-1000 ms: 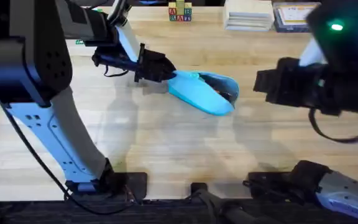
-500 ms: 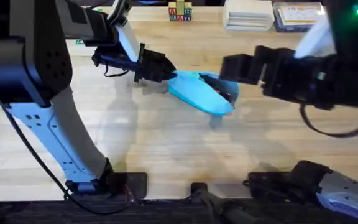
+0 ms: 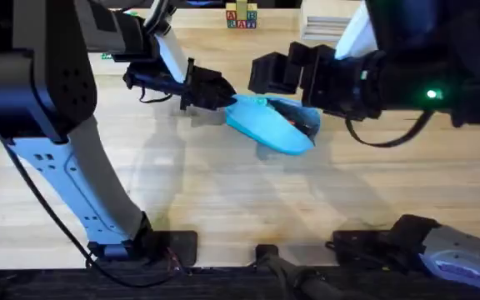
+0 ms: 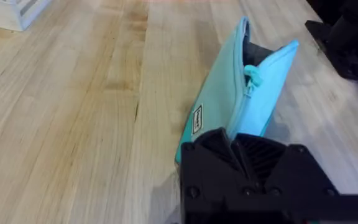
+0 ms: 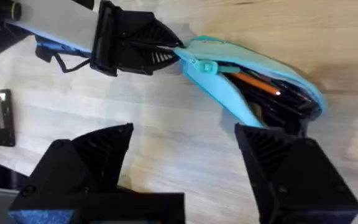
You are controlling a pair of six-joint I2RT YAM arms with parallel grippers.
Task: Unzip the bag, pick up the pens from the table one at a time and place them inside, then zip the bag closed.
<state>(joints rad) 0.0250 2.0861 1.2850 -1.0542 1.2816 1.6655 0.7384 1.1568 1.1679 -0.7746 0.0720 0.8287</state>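
Observation:
The light blue bag [image 3: 267, 127] lies on the table [image 3: 223, 192] with its zipper open. My left gripper [image 3: 226, 97] is shut on the bag's left end, and the left wrist view shows the bag [image 4: 225, 106] rising from between its fingers [image 4: 213, 144]. The teal zipper pull [image 4: 252, 75] sits near that end. An orange pen [image 5: 258, 83] lies inside the open bag [image 5: 229, 93] beside dark items. My right gripper [image 3: 261, 77] hovers over the bag, open and holding nothing, with its fingers [image 5: 89, 162] spread wide.
Coloured letter blocks [image 3: 242, 17] and a white stack [image 3: 327, 25] stand at the table's far edge. A white crate corner [image 4: 14, 9] shows beyond the bag. Bare wood stretches in front of the bag toward the arm bases.
My right arm has swung left from the table's right side to a spot over the bag. The left gripper and the bag have stayed where they were.

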